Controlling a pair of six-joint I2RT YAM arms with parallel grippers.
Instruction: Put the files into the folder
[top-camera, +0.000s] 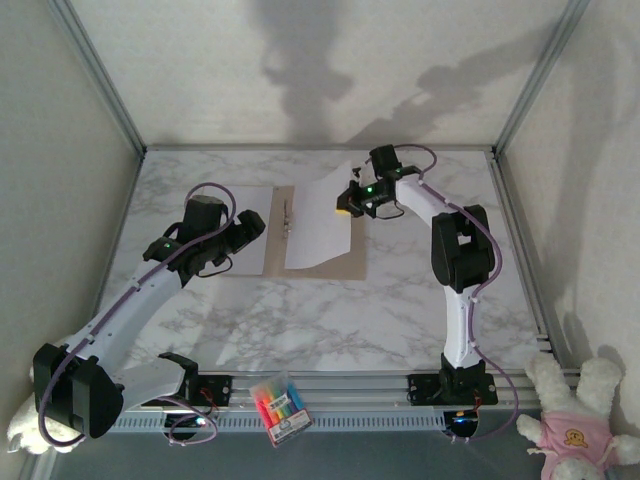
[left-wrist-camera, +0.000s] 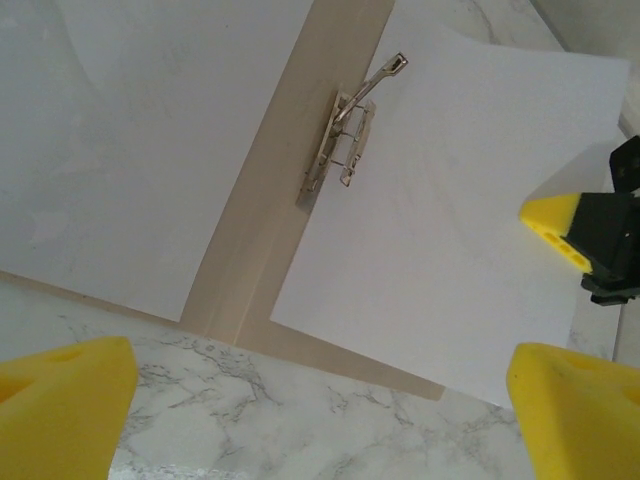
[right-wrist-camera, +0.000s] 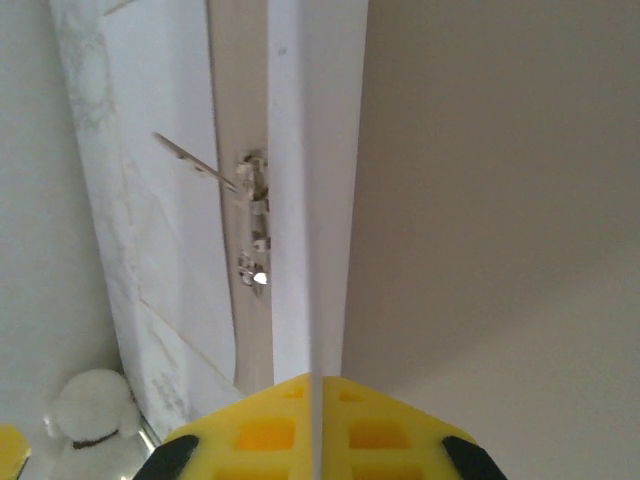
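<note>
Item one, folder (top-camera: 276, 245): tan card, lying open and flat on the marble table (top-camera: 300, 320), left of centre, crease running away from me. A metal clip (top-camera: 287, 215) sits by the crease with its lever raised.

Item two, left sheet (top-camera: 252, 198): white paper, flat on the left leaf, partly under my left arm.

Item three, right sheet (top-camera: 318, 225): white paper over the right leaf, its near left corner down on the card and its right edge lifted.

Right hand (top-camera: 350, 200): pinched tight on that lifted right edge; in the right wrist view the paper runs edge-on between the yellow pads (right-wrist-camera: 250, 435).

Left hand (top-camera: 240, 235): spread wide, holding nothing, above the near part of the left sheet; in the left wrist view its yellow fingertips (left-wrist-camera: 60, 400) frame both sheets and the clip.

Beyond the table's near edge, on the rail: a pack of coloured markers (top-camera: 280, 408). To the right of the rail: a white plush toy (top-camera: 575, 415) in pink.
</note>
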